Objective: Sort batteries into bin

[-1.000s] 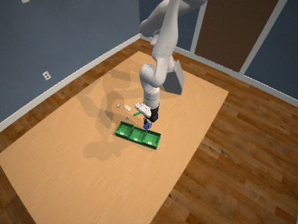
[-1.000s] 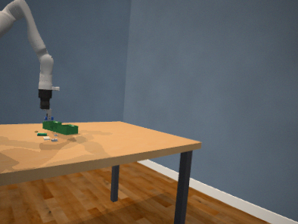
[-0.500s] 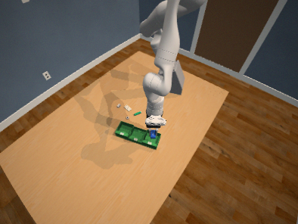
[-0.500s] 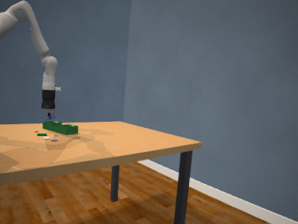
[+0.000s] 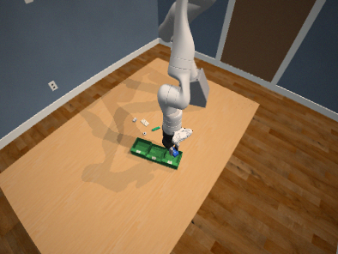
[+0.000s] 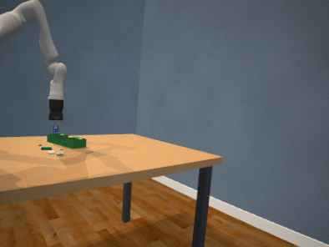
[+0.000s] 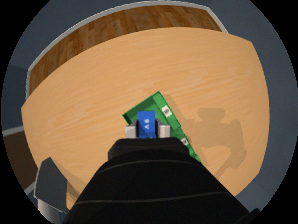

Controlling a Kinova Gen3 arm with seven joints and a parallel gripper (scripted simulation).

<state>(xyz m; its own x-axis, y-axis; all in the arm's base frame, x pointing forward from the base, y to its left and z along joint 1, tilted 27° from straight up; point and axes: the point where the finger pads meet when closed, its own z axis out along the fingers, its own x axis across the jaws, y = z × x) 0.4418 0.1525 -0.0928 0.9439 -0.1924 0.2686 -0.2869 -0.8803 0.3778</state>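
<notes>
My gripper [image 5: 174,150] is shut on a small blue battery [image 7: 147,123] and holds it just above the right end compartment of the green three-part bin [image 5: 156,153]. The same blue battery shows in the exterior view [image 6: 55,130], above the left end of the bin [image 6: 67,141]. In the wrist view the bin [image 7: 162,125] lies under the fingers, mostly hidden by the gripper body. I cannot read the bin's labels.
Several small things lie on the table left of the arm: a white piece [image 5: 145,123], a small light piece [image 5: 134,120], a green stick [image 5: 155,128] and a tiny part [image 5: 144,133]. A grey box [image 5: 198,89] stands behind the arm.
</notes>
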